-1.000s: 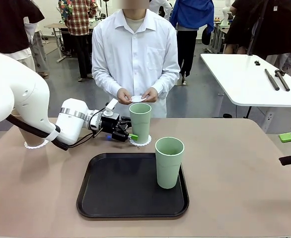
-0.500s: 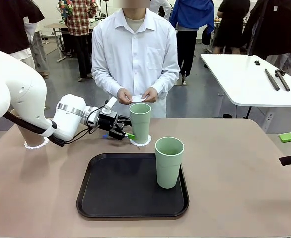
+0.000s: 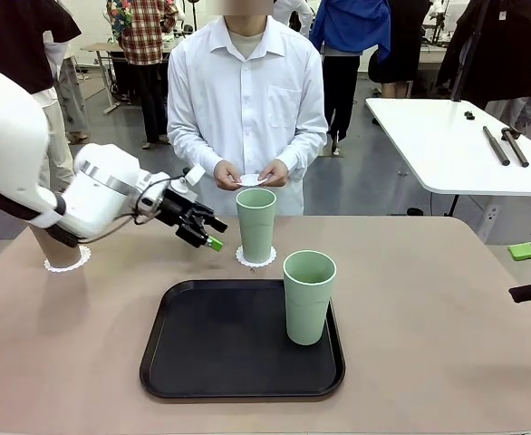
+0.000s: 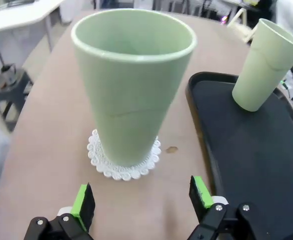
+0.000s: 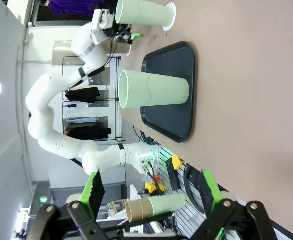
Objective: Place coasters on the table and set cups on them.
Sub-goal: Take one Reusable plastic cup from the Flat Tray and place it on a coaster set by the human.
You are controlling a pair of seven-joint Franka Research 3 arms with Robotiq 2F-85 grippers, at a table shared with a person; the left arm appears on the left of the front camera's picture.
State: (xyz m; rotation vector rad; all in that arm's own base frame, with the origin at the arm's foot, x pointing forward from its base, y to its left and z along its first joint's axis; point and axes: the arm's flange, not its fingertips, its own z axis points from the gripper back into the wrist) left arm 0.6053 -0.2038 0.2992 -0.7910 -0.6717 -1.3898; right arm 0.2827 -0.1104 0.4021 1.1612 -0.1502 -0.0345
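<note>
A pale mint cup (image 3: 255, 225) stands upright on a lacy white coaster (image 3: 255, 258) beyond the black tray. My left gripper (image 3: 207, 235) hovers open just left of it, holding nothing. In the left wrist view the same cup (image 4: 131, 90) and coaster (image 4: 124, 161) lie ahead of the open left gripper (image 4: 142, 200). A second mint cup (image 3: 308, 297) stands on the tray (image 3: 202, 362). A tan cup (image 3: 55, 251) on another coaster (image 3: 67, 265) is partly hidden behind my left arm. The person holds a coaster (image 3: 250, 180) in both hands. My right gripper (image 5: 149, 192) is open and empty.
The person stands at the table's far edge, hands above the mint cup. A green fingertip of my right gripper is held above the table at the far right. A white table with dark tools (image 3: 506, 145) stands behind on the right.
My left gripper has drawn back to the left and risen away from the mint cup, which stays on its coaster. The right arm has not moved.
</note>
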